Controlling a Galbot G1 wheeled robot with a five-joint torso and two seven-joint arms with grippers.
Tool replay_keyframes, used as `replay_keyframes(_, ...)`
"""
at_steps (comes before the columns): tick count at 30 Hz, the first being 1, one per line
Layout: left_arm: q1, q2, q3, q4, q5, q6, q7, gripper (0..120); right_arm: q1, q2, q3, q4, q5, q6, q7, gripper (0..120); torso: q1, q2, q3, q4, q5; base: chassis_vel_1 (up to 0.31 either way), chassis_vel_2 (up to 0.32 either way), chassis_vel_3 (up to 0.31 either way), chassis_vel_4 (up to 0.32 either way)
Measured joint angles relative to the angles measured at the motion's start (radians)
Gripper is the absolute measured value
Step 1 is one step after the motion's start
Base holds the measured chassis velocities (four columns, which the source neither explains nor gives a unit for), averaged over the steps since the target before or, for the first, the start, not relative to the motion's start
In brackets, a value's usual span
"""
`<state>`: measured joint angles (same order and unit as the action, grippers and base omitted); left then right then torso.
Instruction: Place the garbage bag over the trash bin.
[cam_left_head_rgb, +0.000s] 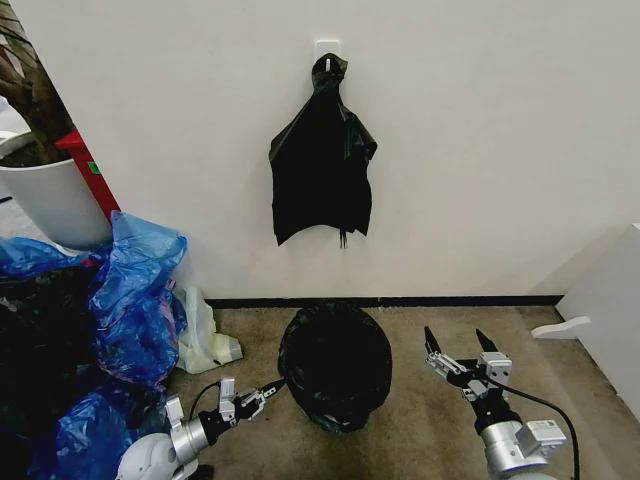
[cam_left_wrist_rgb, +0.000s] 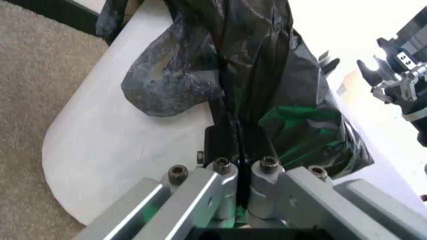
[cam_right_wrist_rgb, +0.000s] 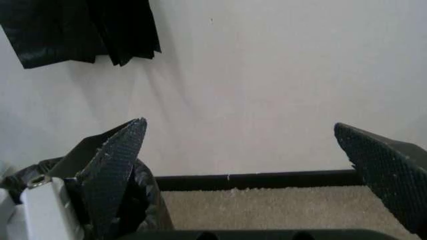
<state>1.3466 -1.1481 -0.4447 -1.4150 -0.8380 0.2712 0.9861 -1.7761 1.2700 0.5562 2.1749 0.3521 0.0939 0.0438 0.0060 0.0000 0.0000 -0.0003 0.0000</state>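
Note:
The black garbage bag (cam_left_head_rgb: 335, 365) is draped over the trash bin on the carpet by the wall and covers it in the head view. The bin's cream-white side (cam_left_wrist_rgb: 100, 145) is bare in the left wrist view, with the crinkled bag (cam_left_wrist_rgb: 280, 85) hanging over its rim. My left gripper (cam_left_head_rgb: 265, 394) (cam_left_wrist_rgb: 239, 150) is at the bin's left side, shut on a fold of the bag. My right gripper (cam_left_head_rgb: 460, 348) (cam_right_wrist_rgb: 238, 125) hovers open just right of the bin, holding nothing, and the bag's edge (cam_right_wrist_rgb: 143, 200) lies beside one of its fingers.
A bunch of black bags (cam_left_head_rgb: 322, 160) (cam_right_wrist_rgb: 80, 30) hangs from a wall hook above the bin. Blue plastic bags (cam_left_head_rgb: 130, 300) and a pale bag (cam_left_head_rgb: 205, 340) pile up on the left below a white plant pot (cam_left_head_rgb: 55, 200). White furniture (cam_left_head_rgb: 610, 310) stands at the right.

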Motion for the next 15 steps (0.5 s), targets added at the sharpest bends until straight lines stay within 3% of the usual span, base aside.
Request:
replay_keyframes(5, 0.006, -0.002, -0.004, 0.003, -0.013, 0.001, 0.005, 0, 0.000, -0.001, -0.003, -0.004, -0.003, 0.001, 0.002, 100, 0.000, 0.000, 0.000, 0.0000, 0.0000, 0.000, 0.000, 0.000, 0.000)
replay_keyframes(15, 0.013, 0.008, -0.021, 0.067, -0.187, 0.064, -0.002, 0, -0.015, -0.001, -0.006, -0.009, -0.012, 0.010, 0.003, 100, 0.000, 0.000, 0.000, -0.0002, 0.0001, 0.000, 0.000, 0.000, 0.000)
